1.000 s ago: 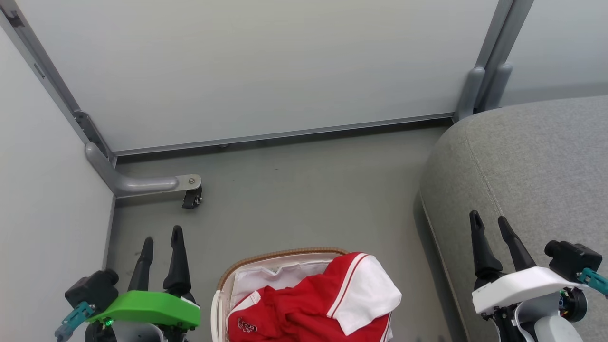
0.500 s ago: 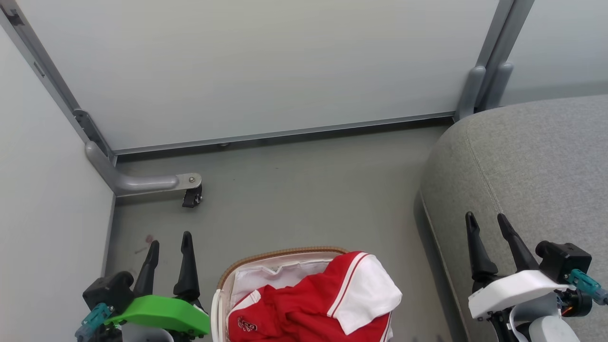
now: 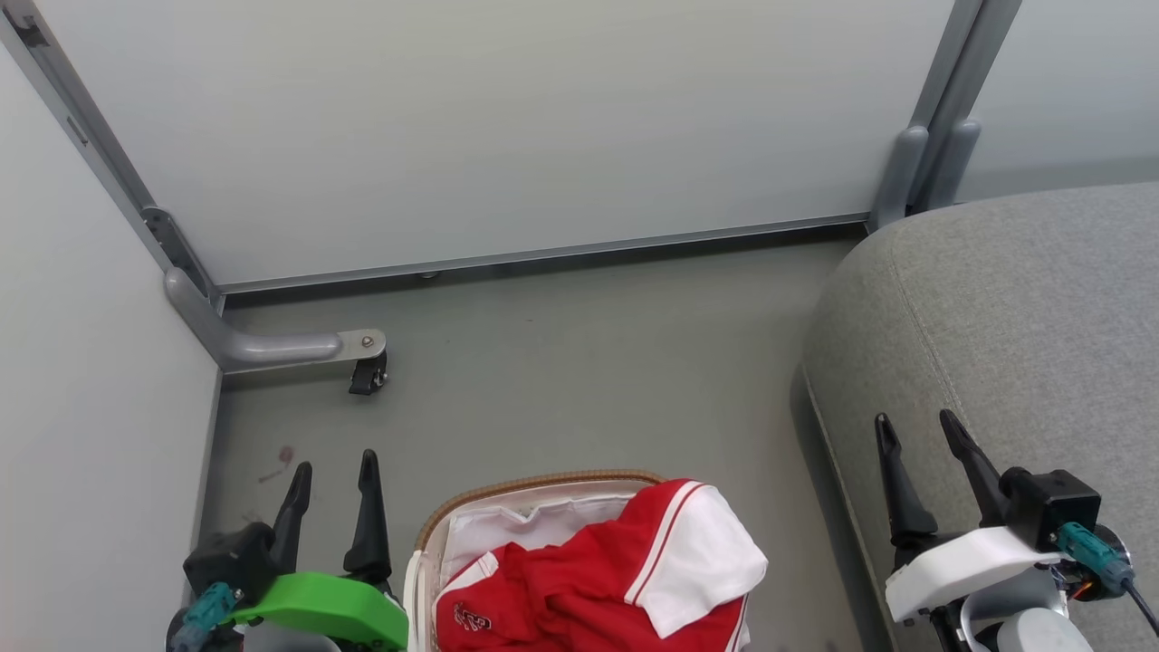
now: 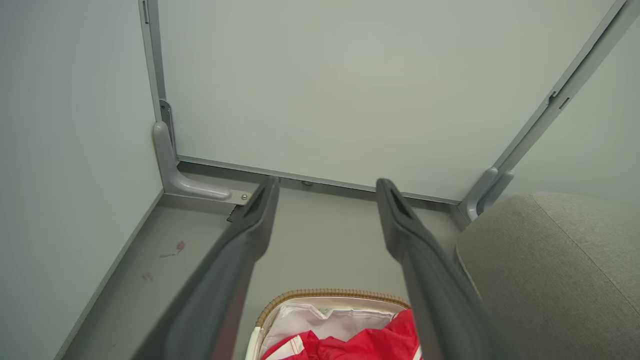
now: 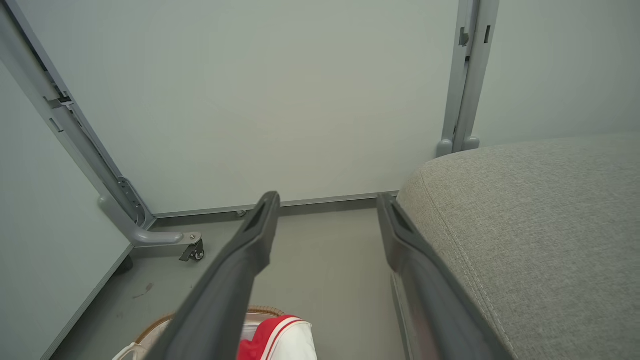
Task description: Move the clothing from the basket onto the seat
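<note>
Soft red-and-white clothing (image 3: pixel 579 589) is lying crumpled in the oval, brown-rimmed basket (image 3: pixel 534 479) beside the rounded grey woven seat (image 3: pixel 1023 326). Left gripper (image 3: pixel 336 462) and right gripper (image 3: pixel 914 418) are hanging released, grasping nothing.

Clothing (image 3: pixel 561 593): soft matt cloth, in the basket (image 3: pixel 543 478) with its woven rim and cloth liner (image 3: pixel 507 530). Seat (image 3: pixel 1023 299) beside the basket: coarse woven fabric.

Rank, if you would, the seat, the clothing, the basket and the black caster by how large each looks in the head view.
1. The seat, by far the largest.
2. The clothing and the basket: about alike, both cut off by the bottom edge, so unranked.
3. The black caster, smallest.
</note>
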Available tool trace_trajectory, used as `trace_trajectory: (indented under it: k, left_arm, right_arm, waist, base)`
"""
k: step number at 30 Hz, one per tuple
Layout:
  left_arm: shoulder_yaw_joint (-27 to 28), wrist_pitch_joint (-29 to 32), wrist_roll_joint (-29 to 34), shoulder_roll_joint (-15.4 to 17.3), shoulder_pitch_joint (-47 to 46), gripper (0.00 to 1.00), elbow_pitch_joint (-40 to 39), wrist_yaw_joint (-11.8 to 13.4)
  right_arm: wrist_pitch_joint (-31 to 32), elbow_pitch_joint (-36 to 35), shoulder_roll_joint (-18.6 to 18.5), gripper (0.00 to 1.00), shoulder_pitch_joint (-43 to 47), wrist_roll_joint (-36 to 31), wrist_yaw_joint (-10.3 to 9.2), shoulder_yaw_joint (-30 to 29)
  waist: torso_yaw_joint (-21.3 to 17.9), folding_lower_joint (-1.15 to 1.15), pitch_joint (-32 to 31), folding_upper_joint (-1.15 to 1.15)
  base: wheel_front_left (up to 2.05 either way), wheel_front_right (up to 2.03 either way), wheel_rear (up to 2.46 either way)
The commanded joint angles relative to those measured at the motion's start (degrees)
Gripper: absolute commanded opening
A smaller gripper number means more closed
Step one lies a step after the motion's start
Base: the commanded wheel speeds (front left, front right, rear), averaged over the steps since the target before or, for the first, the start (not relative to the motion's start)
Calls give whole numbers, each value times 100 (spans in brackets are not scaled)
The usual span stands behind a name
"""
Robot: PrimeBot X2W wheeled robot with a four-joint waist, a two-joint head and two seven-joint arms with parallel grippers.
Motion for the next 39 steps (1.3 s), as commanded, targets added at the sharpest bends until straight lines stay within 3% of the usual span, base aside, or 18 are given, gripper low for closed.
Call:
trace_trajectory:
  k: [1,28,39]
  left_arm:
    - [-12,-56,138,38,86,100,18,11]
    - [-120,-344,1088,47,92,100,348,-24]
    - [-125,-336,1097,46,73,100,414,-28]
  right_arm:
    - [-61,0,-35,100,45,-139,2,6]
    - [-352,143,-49,100,88,-1346,2,91]
    - [-353,105,-49,100,96,-1332,1,106]
  waist:
    - [2,0,1,0]
    - [35,0,19,0]
    - [37,0,11,0]
  base:
    - [0,0,0]
    - [0,0,0]
    - [0,0,0]
